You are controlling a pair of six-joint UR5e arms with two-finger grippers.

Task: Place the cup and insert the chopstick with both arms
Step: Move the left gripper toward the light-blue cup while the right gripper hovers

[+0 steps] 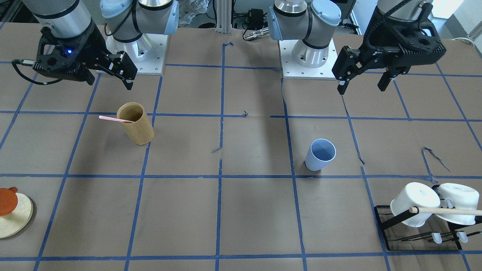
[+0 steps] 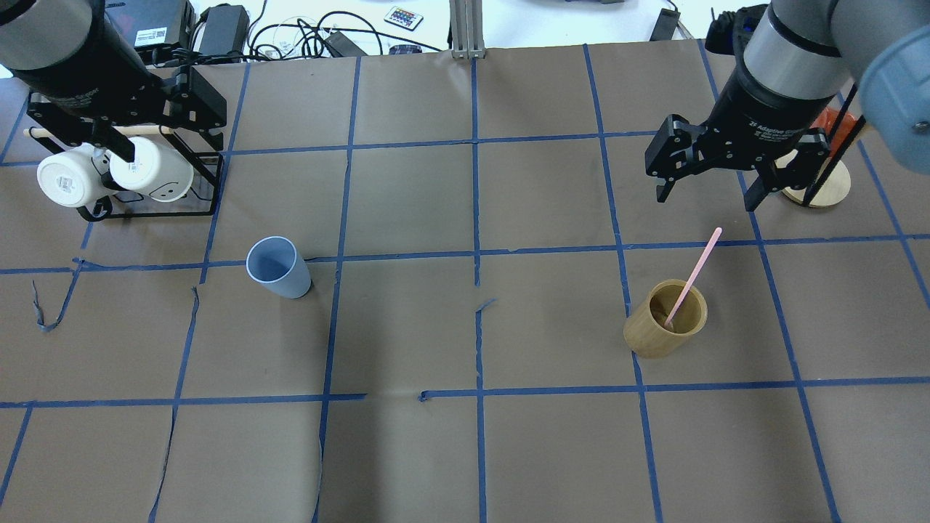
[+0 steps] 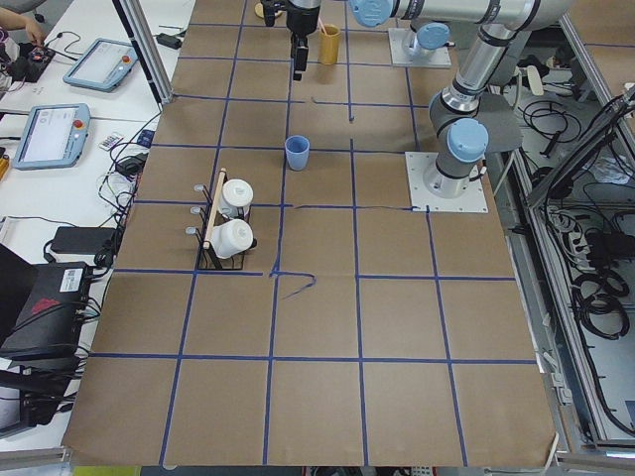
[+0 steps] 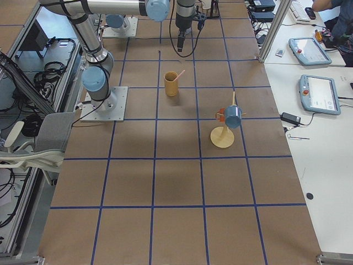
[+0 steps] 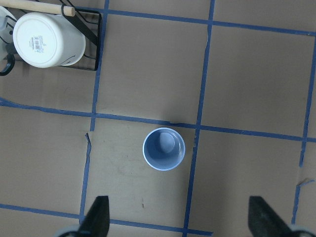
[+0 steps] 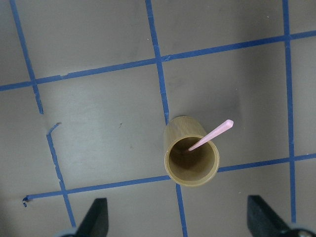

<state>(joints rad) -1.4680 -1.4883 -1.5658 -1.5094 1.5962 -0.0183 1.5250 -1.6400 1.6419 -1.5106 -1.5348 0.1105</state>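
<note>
The light-blue cup [image 1: 320, 155] stands upright on the table, also seen in the overhead view [image 2: 278, 267] and straight below the left wrist camera [image 5: 164, 149]. One pale-pink chopstick [image 2: 694, 272] leans inside the tan bamboo cylinder [image 2: 665, 319]; it also shows in the front view [image 1: 115, 119] and the right wrist view [image 6: 212, 135]. My left gripper [image 1: 362, 86] is open and empty, high above the table, off to the side of the cup. My right gripper [image 2: 706, 200] is open and empty, high above the table beyond the cylinder.
A black rack [image 2: 211, 181] with two white mugs [image 2: 69, 180] and a wooden dowel [image 1: 448, 210] stands below the left arm. A round wooden stand [image 1: 15, 218] with an orange piece sits near the right arm. Blue tape lines grid the brown table.
</note>
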